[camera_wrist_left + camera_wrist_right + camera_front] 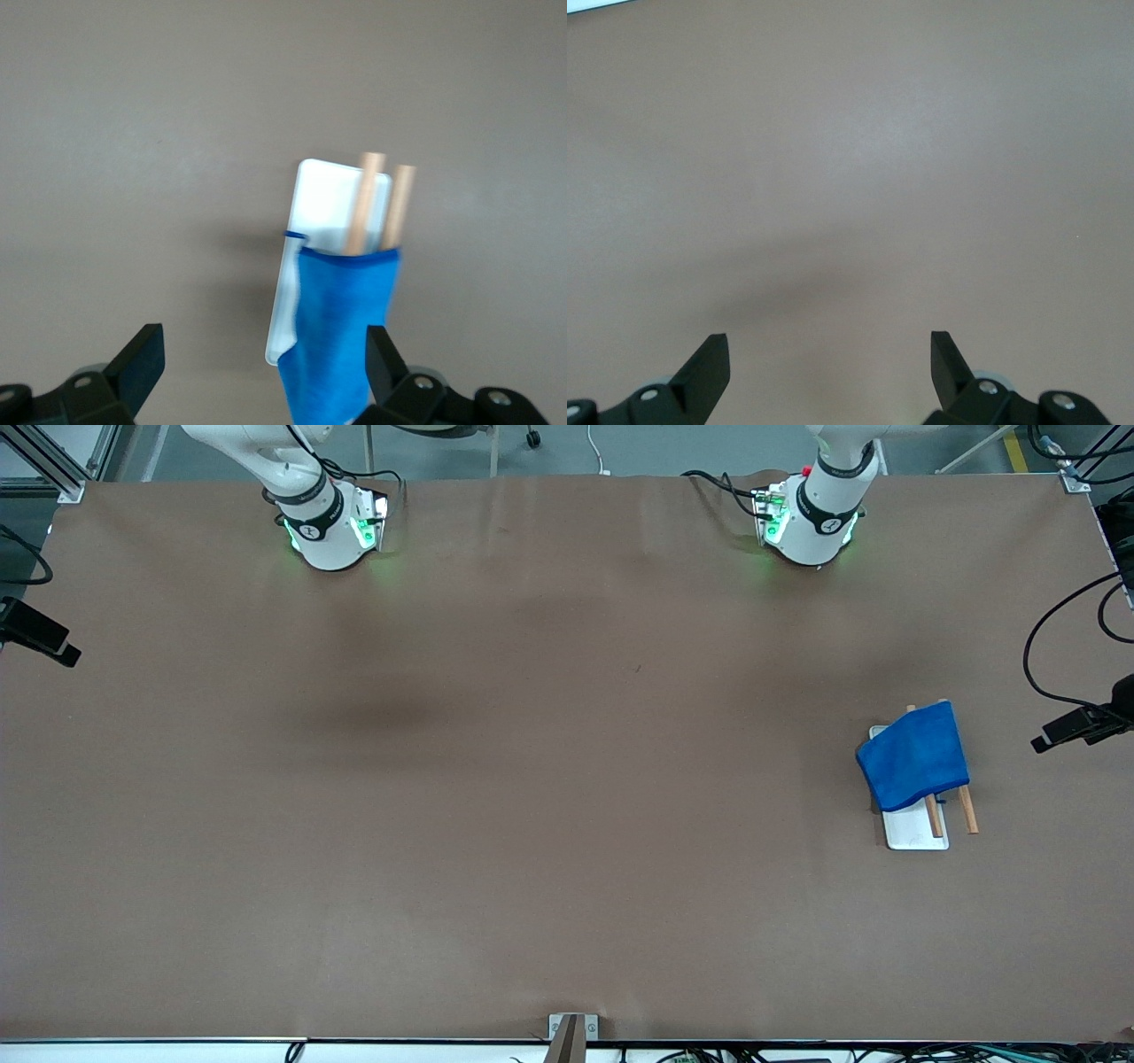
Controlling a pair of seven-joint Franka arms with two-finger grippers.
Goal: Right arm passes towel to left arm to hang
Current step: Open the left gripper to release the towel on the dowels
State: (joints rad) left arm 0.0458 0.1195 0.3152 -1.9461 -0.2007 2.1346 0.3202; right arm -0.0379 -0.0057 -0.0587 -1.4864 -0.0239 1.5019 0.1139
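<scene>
The blue towel [915, 756] hangs draped over two wooden rails [967, 810] of a small rack on a white base [917, 831], toward the left arm's end of the table. In the left wrist view the towel [341, 336] hangs over the rails [365, 204] with the white base [326, 204] under them. My left gripper [264, 363] is open and empty, high above the rack. My right gripper [829, 363] is open and empty above bare brown table. Both grippers show at the side edges of the front view; the arm bases [330, 522] [811, 518] do too.
The brown table [532, 779] carries only the rack. My black grippers hang over both ends of the table. Cables [1063, 629] lie at the left arm's end.
</scene>
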